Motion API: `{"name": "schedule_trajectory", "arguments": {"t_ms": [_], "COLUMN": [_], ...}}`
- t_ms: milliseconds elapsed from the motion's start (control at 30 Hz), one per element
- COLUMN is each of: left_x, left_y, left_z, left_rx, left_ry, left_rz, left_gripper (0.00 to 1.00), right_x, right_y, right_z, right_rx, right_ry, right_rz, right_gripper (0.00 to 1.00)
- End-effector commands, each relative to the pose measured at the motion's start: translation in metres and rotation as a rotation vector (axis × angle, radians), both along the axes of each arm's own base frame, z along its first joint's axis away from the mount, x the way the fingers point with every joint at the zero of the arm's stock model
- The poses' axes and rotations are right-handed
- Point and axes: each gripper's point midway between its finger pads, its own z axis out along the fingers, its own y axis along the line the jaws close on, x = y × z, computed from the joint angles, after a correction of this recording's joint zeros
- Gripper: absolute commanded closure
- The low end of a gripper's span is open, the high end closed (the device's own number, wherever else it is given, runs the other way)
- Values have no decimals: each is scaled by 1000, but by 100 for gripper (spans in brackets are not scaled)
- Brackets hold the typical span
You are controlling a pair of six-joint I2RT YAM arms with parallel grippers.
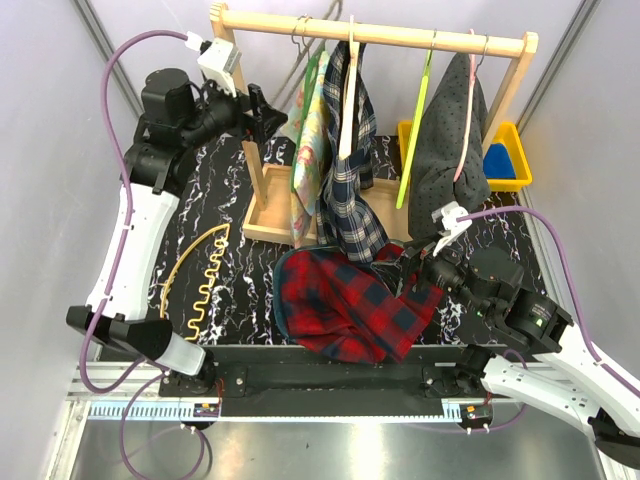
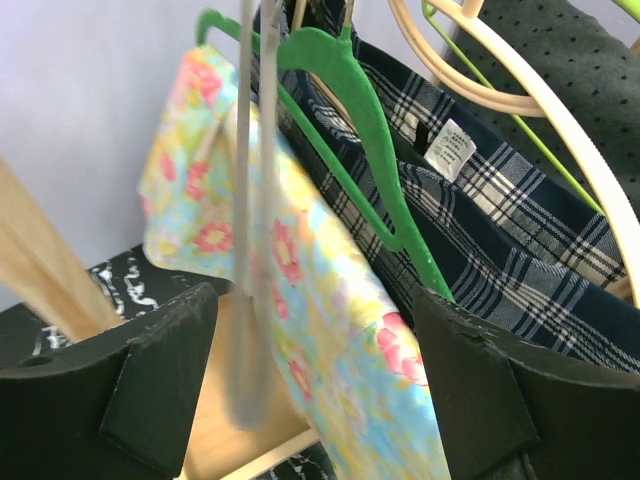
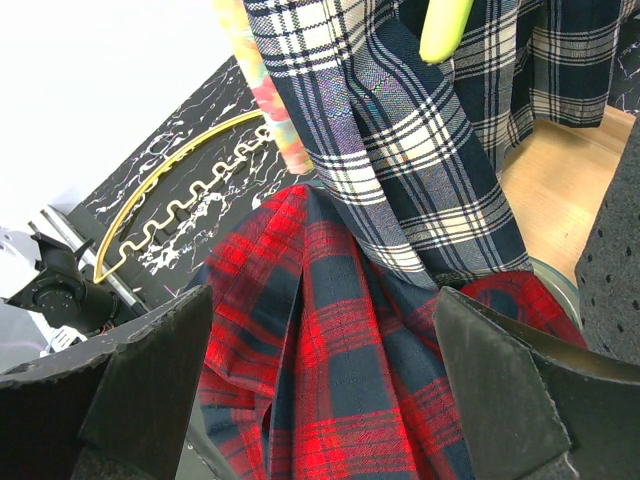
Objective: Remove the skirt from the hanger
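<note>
A floral skirt (image 1: pixel 310 130) (image 2: pixel 330 330) hangs on a green hanger (image 2: pixel 345 90) at the left end of the wooden rack (image 1: pixel 380 35). My left gripper (image 1: pixel 268 122) (image 2: pixel 315 320) stands open to the left of the skirt, with a thin grey hanger (image 2: pixel 255 200) between the jaws. Beside it hangs a navy plaid skirt (image 1: pixel 350 190) (image 3: pixel 400 150) on a cream hanger. A red plaid skirt (image 1: pixel 350 300) (image 3: pixel 340 350) lies heaped on the table's front. My right gripper (image 1: pixel 418 272) (image 3: pixel 320 310) hovers open just above it, holding nothing.
A yellow hanger (image 1: pixel 195 270) (image 3: pixel 170 200) lies on the black marbled table to the left. A grey dotted garment (image 1: pixel 450 140) hangs at the rack's right end. Behind it sits a yellow bin (image 1: pixel 515 150). The rack's wooden base tray (image 1: pixel 265 215) stands under the clothes.
</note>
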Motion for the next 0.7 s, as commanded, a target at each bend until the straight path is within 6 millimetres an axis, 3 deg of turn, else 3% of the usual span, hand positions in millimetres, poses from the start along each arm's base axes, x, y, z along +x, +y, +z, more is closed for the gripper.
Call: {"name": "schedule_trajectory", "arguments": {"t_ms": [0,233,300,367,467,667], "left_x": [-8,-6,-5,-8,-10,-18], "left_y": [-9,-9,-9,-10,-7,-18], "left_z": [27,27,26,30,45,67], "left_rx": [-45,-30,-29,-34,-58,-140], "left_ry": [-51,-63,-62,-67,-88,-81], "left_rz": [-56,-59,-62,-68,-49,-95], "left_gripper": [23,40,42,37,14,11], "right_x": [4,5,5,6,6,7], "right_y": [-3,-4,-4,-3,-2,1], "right_z": [15,14,14,13,13,9], "right_rx": [39,33,29,24,23,16], "right_ry": [-29,-30,-30,-30,-29,-21], "right_rz": [-29,-37,-35,-33,-30,-26], "right_gripper": [0,0,0,0,0,0]}}
